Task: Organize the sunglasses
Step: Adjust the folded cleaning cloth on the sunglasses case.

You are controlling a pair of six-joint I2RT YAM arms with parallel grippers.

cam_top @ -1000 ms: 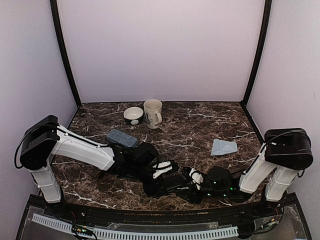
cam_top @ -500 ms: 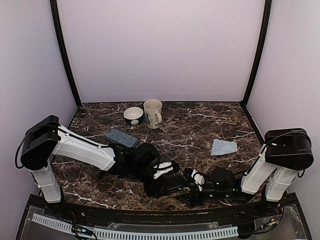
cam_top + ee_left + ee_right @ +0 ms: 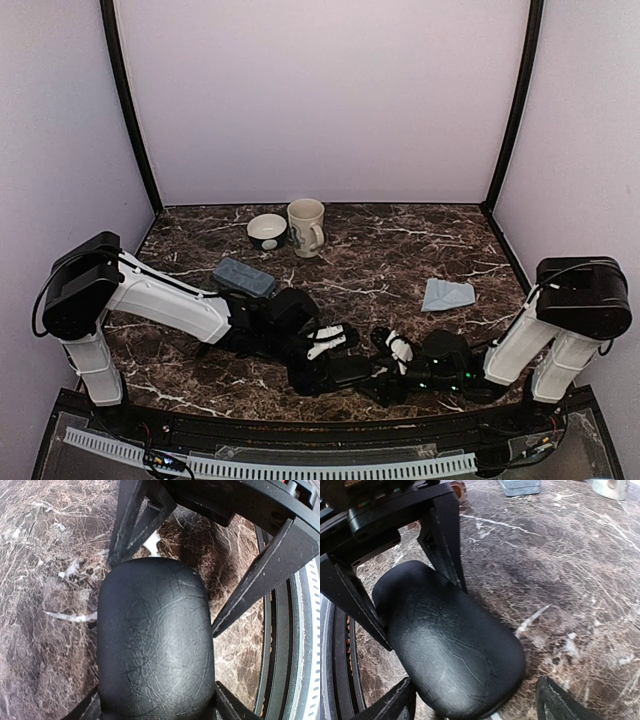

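No sunglasses show in any view. A black oblong case (image 3: 333,372) lies near the table's front edge, between both arms. My left gripper (image 3: 328,345) is shut on it: in the left wrist view the case (image 3: 155,640) fills the span of that gripper (image 3: 157,707), both fingers pressed on its sides. My right gripper (image 3: 388,362) faces it from the other end. In the right wrist view this gripper (image 3: 480,702) stands open around the case (image 3: 450,645), with bare marble between the case and the right finger (image 3: 565,702).
A grey-blue rectangular case (image 3: 243,276) lies behind the left arm. A cream mug (image 3: 306,226) and a small bowl (image 3: 267,230) stand at the back. A folded blue cloth (image 3: 447,294) lies at the right. The front rail (image 3: 300,462) runs close below the grippers.
The right gripper's jaws have spread wider and come off the black case. The left gripper has kept its hold, and the case has barely moved.
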